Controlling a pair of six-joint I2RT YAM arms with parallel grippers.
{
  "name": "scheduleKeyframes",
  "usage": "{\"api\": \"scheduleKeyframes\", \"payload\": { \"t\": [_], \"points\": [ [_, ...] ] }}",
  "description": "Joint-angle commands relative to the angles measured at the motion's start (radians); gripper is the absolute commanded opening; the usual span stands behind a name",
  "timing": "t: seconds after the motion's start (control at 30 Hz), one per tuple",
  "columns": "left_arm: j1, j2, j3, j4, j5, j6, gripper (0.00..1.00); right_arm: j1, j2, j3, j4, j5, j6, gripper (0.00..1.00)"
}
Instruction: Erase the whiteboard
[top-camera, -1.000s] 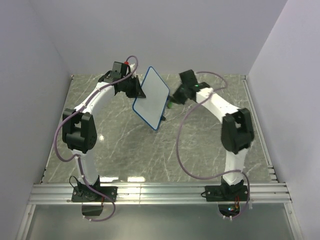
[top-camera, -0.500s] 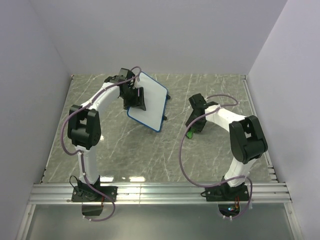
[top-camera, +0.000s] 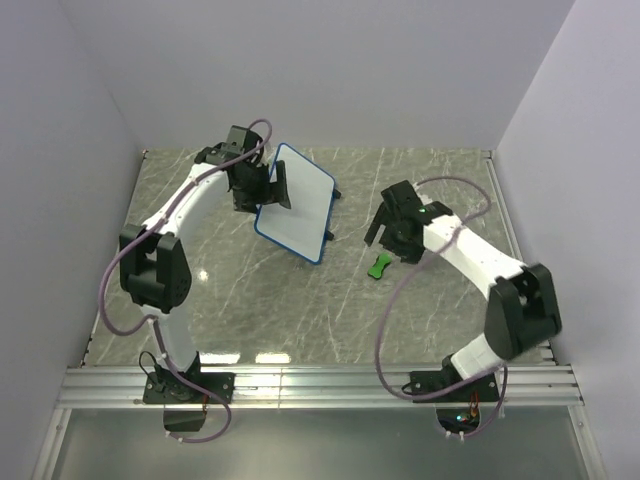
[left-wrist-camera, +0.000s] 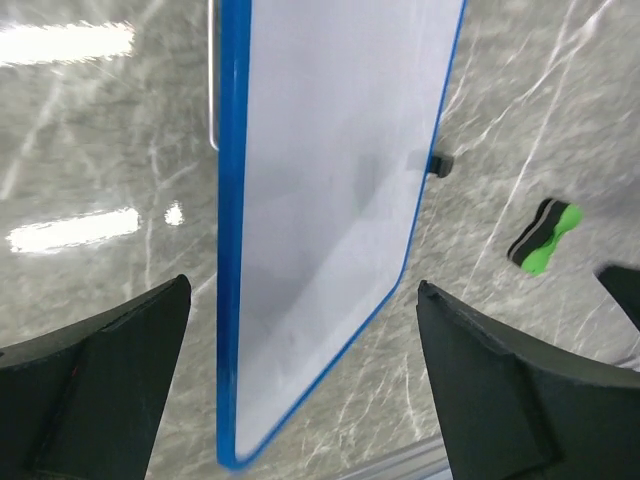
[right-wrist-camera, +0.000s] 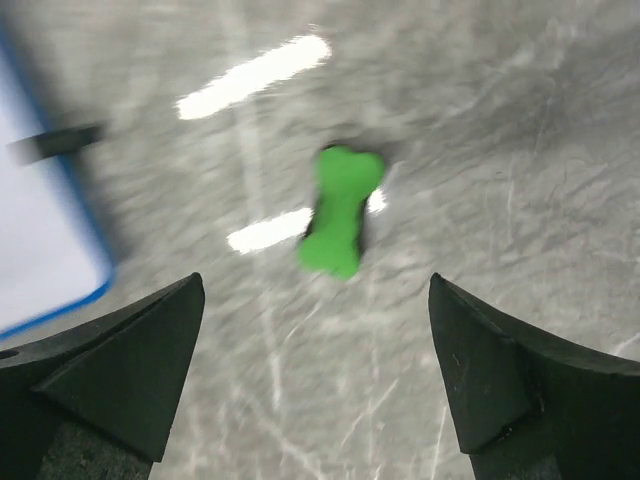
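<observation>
The board (top-camera: 302, 205) stands tilted on the counter (top-camera: 230, 280), toward the far left. The left end effector (left-wrist-camera: 303, 288) is the one near it. Its two fingers are spread wide, with the board's blue left edge in the gap between them. They do not touch the board and hold nothing. In the left wrist view the board's long side runs straight ahead, away from the fingers. The white face looks almost clean, with only faint gray marks that may be shadows.

The eraser (right-wrist-camera: 340, 210) lies flat on the counter, to the right of the board and apart from it. The right end effector (right-wrist-camera: 315, 285) hangs just over it, wide open and empty. In the right wrist view the eraser's long side points straight ahead and sits in the middle of the gap. I think the right fingers could close across its thin middle. If more wiping is needed, the right arm is the one to pick up the eraser, and the left arm could steady the board.
</observation>
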Motion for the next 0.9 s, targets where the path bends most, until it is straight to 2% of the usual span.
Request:
{"api": "scheduleKeyframes", "payload": {
  "t": [0.0,0.17,0.27,0.4,0.47,0.6,0.73,0.77,0.87],
  "points": [
    [-0.006,-0.115,0.046,0.007,-0.081,-0.025,0.99,0.03,-0.173,0.059,-0.035,0.019,-0.046,1.0],
    [-0.006,-0.211,0.021,0.014,-0.205,-0.054,0.99,0.067,-0.397,0.021,0.09,-0.098,-0.158,1.0],
    [-0.004,-0.357,-0.058,0.057,-0.311,-0.084,0.99,0.133,-0.637,0.001,0.153,-0.08,-0.211,1.0],
    [-0.003,-0.516,-0.221,0.134,-0.424,-0.127,0.99,0.15,-0.867,-0.077,0.193,0.058,-0.137,1.0],
    [-0.003,-0.59,-0.284,0.152,-0.471,-0.137,0.99,0.15,-0.97,-0.119,0.208,0.049,-0.138,1.0],
    [-0.004,-0.69,-0.362,0.177,-0.538,-0.149,0.99,0.148,-1.044,-0.14,0.144,0.025,-0.155,1.0],
    [-0.032,-0.741,-0.375,0.14,-0.659,-0.103,0.99,0.15,-1.077,-0.146,0.066,0.02,-0.146,1.0],
    [-0.038,-0.751,-0.373,0.131,-0.726,-0.092,1.0,0.15,-1.093,-0.157,0.054,0.02,-0.145,1.0],
    [-0.046,-0.783,-0.379,0.139,-0.78,-0.078,0.99,0.148,-1.13,-0.172,0.046,0.02,-0.148,1.0]
  ]
}}
